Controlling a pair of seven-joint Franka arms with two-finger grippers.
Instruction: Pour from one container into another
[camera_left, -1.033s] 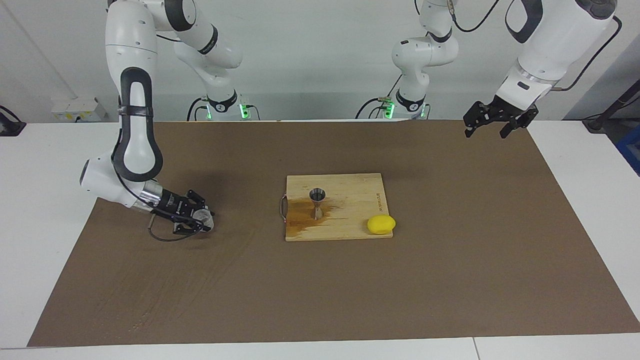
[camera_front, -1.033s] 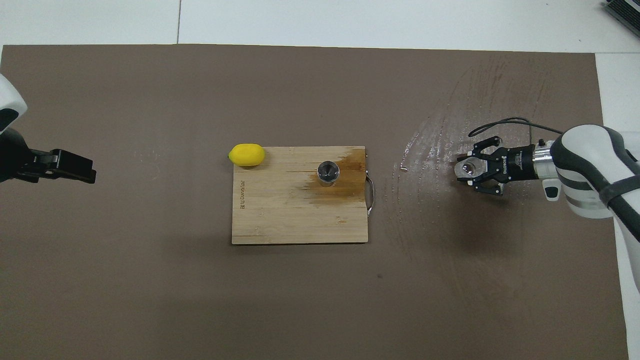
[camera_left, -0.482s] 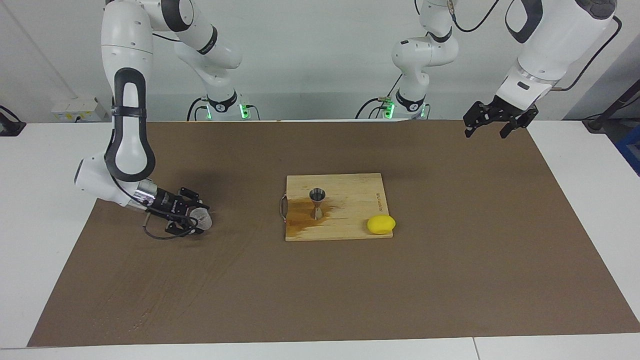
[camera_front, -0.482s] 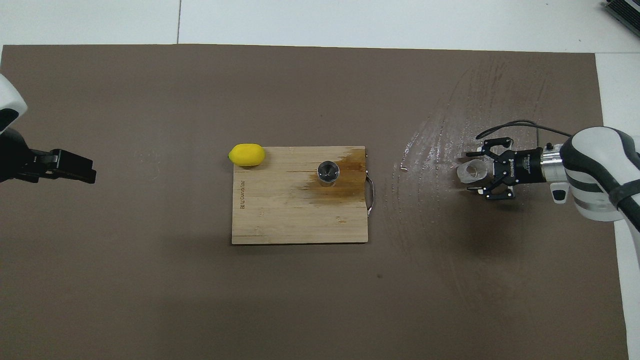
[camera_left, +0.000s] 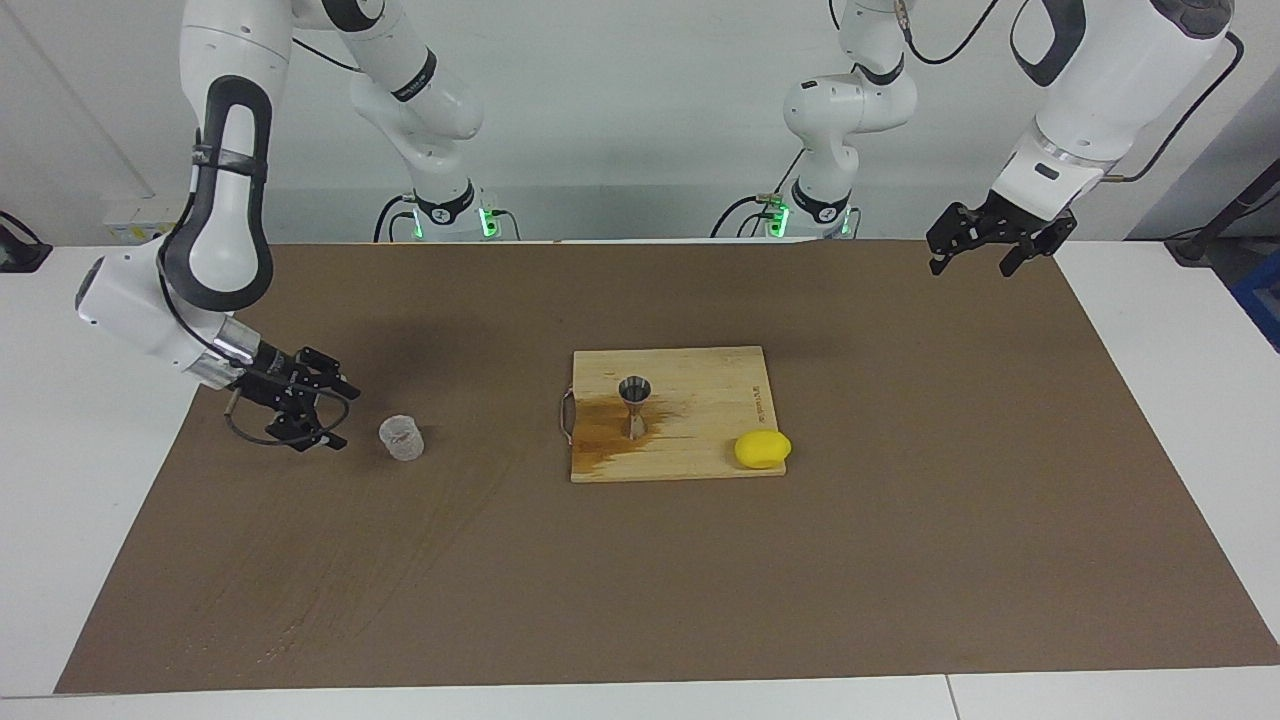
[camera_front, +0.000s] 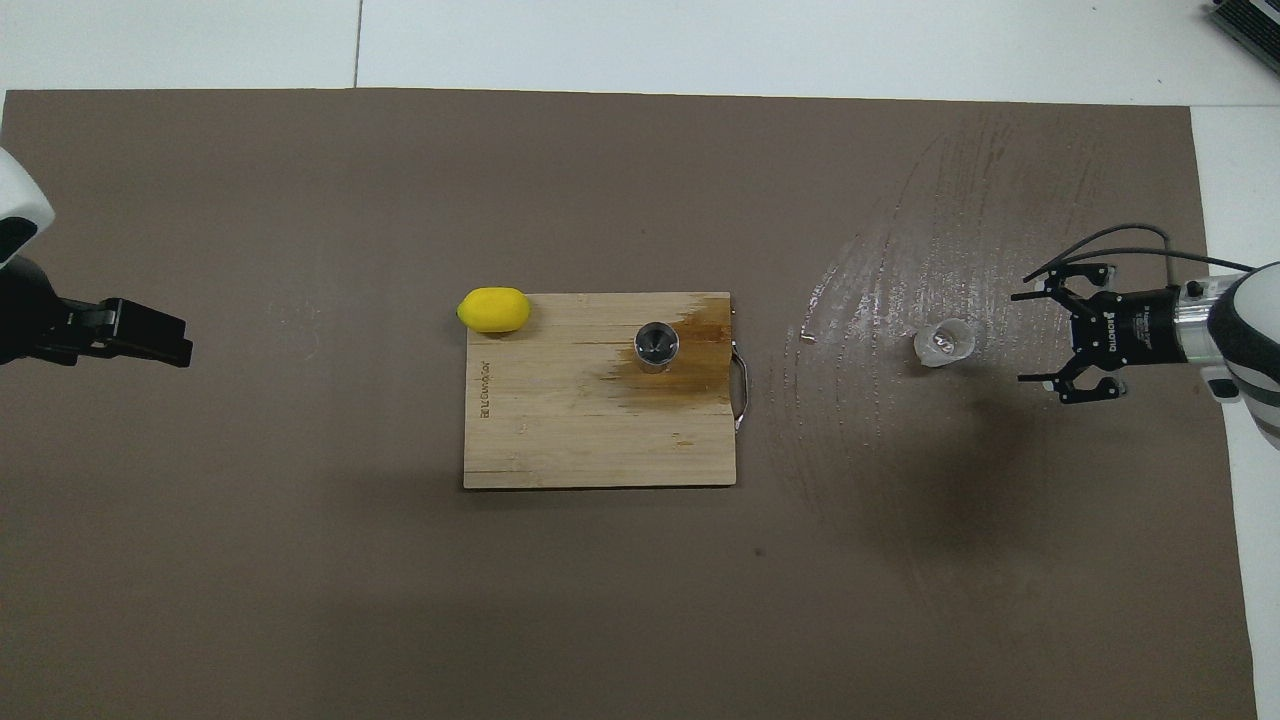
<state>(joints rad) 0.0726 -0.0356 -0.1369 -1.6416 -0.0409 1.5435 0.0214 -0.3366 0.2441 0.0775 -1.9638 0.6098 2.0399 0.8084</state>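
Clear plastic cup (camera_left: 401, 438) (camera_front: 943, 343) upright on brown mat (camera_left: 640, 580) (camera_front: 300, 560), toward right arm's end of counter (camera_left: 1180, 330) (camera_front: 760, 45), free of any grip. Right gripper (camera_left: 318, 410) (camera_front: 1058, 332) just beside cup, apart from it, fingers spread wide, empty. Steel jigger (camera_left: 634, 405) (camera_front: 656, 347) upright on wooden board (camera_left: 700, 400) (camera_front: 560, 420) mid-counter, on brown stain. Yellow lemon (camera_left: 762, 449) (camera_front: 493, 309) at board's corner, toward left arm's end. Left gripper (camera_left: 982, 252) (camera_front: 135, 332) waits raised over middle of mat's left-arm end, open, empty.

The small clear plastic cup (camera_left: 401, 438) stands upright on the brown mat; the steel hourglass jigger (camera_left: 634, 405) stands upright on the stained board.
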